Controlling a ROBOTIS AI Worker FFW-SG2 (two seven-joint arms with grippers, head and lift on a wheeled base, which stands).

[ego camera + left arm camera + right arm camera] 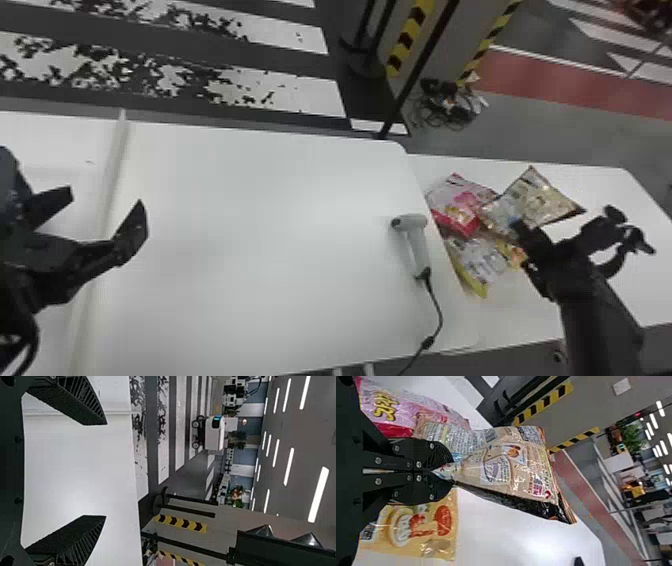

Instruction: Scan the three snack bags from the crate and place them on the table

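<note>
While pinching one end of the tan snack bag (537, 200), sits to the right of the scanner (419, 245): right tool (518, 229). Closed on that gathered end, fingertips brought together.

Tan snack bag: reaches from the tool toward the far side, right of the scanner and a little beyond; overlaps the pink bag in the head view. Bears a dark band along one edge, as seen in the right wrist view.

Pink bag (460, 205), red along one end: lies just right of the scanner, slightly beyond.

Yellow bag (482, 260), partly silvery white: lies right of the scanner, slightly nearer the robot.

Scanner, grey: rests flat on the white worktop (250, 210), near the right edge. Points its handle toward the robot; trails a black cable (438, 312) toward the near edge.

Left tool (106, 199): hangs well apart, left of the scanner. Stands open, ribbed fingers spread wide in the left wrist view.

Pale strip (111, 165): crosses the worktop from near to far, well left of the scanner.

Second worktop (615, 190), also white: extends right of the scanner, beneath the bags.

Striped barriers (407, 37), yellow and black: stand beyond the scanner.

Tangled cables (447, 107): lie on the floor, beyond the scanner and slightly right.
</note>
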